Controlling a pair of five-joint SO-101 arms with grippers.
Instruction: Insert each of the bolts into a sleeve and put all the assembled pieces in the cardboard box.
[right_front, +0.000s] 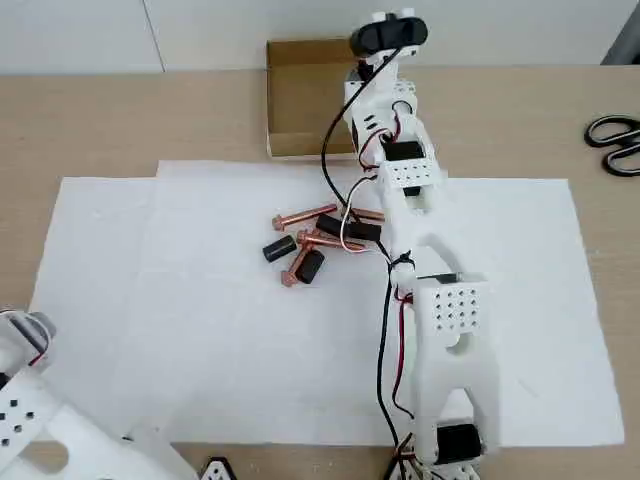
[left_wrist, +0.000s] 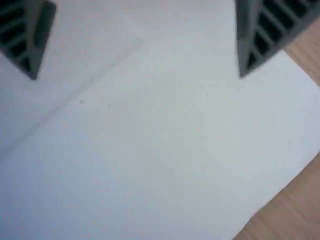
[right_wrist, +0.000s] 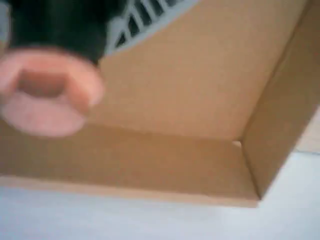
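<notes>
White paper (right_front: 200, 330) covers the middle of a wooden table (right_front: 100, 120); the cardboard box (right_front: 300, 100) sits just past the sheet's far edge, and a pair of scissors (right_front: 615, 140) lies well off to one side. The right gripper (right_wrist: 70, 35) hangs over the inside of the box, clamped on what looks like an assembled piece. It is a copper bolt (right_wrist: 47, 92) with its head towards the wrist camera and its shank apparently inside a black sleeve (right_wrist: 60, 25), though the blur leaves that uncertain. The left gripper (left_wrist: 145, 40) sits low over bare paper by the sheet's near edge, jaws spread wide and holding nothing. Loose bolts (right_front: 305, 216) and loose sleeves (right_front: 280, 248) lie in a small heap on the paper, near the box.

The step in hand appears to be the drop. It would go best with the piece well inside the walls and lowered close to the box floor before the fingers part, so that it neither bounces out nor slides apart; on retreat the wrist should lift clear of the near wall.
</notes>
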